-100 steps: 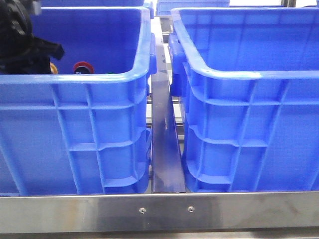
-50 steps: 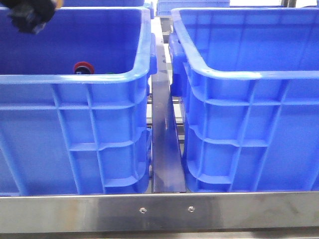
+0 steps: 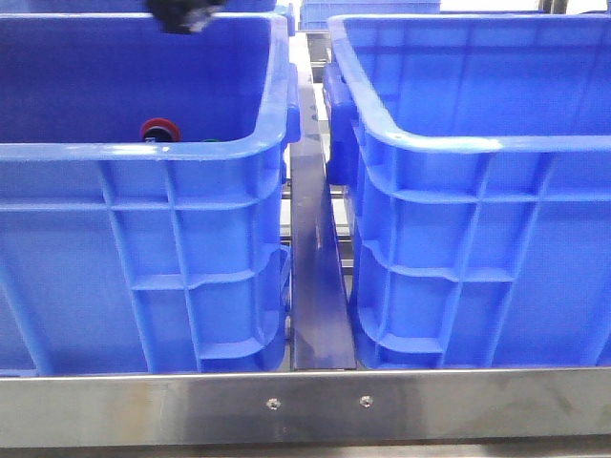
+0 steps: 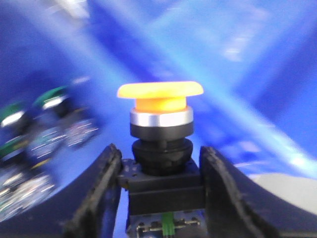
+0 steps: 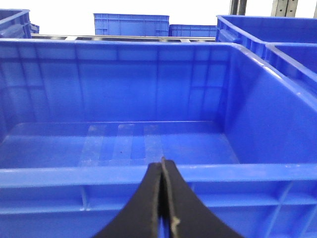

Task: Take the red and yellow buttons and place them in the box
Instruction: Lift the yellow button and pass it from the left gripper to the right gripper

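Left wrist view: left gripper (image 4: 161,186), risen and shifted right above the ribbed blue left crate (image 3: 143,153), clamps the glossy yellow button (image 4: 160,101); right gripper (image 5: 162,198) jaws closed, empty.

No readable text, label or number shows anywhere.

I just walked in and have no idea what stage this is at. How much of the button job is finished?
Nothing is delivered yet: the right-hand crate shows a bare floor. In hand: the left claw grips the yellow button by its dark body, high over the left-hand crate. Left: dropping it in, then fetching the red button lying in the left-hand crate. The right claw is shut and idle.
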You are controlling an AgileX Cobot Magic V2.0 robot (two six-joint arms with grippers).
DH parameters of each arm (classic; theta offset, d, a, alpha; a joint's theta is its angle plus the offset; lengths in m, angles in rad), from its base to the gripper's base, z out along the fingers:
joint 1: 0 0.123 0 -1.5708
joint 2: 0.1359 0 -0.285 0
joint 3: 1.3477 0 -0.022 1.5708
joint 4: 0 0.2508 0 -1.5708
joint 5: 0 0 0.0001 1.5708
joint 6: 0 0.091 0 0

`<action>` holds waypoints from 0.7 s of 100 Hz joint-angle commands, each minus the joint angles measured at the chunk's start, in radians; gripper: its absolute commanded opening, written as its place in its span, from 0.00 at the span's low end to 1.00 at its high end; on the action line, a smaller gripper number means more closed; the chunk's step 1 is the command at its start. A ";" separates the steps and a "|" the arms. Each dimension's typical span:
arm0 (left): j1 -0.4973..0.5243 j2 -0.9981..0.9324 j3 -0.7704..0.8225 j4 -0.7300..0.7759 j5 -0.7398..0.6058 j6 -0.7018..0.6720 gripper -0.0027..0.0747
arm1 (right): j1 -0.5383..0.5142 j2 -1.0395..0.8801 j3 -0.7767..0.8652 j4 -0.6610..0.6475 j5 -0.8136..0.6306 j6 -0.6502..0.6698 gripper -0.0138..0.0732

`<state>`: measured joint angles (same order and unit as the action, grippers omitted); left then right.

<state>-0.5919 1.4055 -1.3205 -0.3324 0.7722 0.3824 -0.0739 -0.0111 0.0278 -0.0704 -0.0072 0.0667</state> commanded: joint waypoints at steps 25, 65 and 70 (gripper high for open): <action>-0.106 -0.038 -0.029 -0.034 -0.048 0.023 0.20 | 0.013 0.022 -0.214 -0.010 0.078 0.047 0.09; -0.106 -0.038 -0.029 -0.034 -0.054 0.023 0.20 | 0.030 0.409 -0.648 0.123 0.531 0.030 0.38; -0.106 -0.038 -0.029 -0.034 -0.054 0.023 0.20 | 0.030 0.458 -0.686 0.181 0.544 0.020 0.54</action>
<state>-0.6884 1.4043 -1.3205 -0.3400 0.7782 0.4056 -0.0468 0.3602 -0.5721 0.0265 0.5737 0.1028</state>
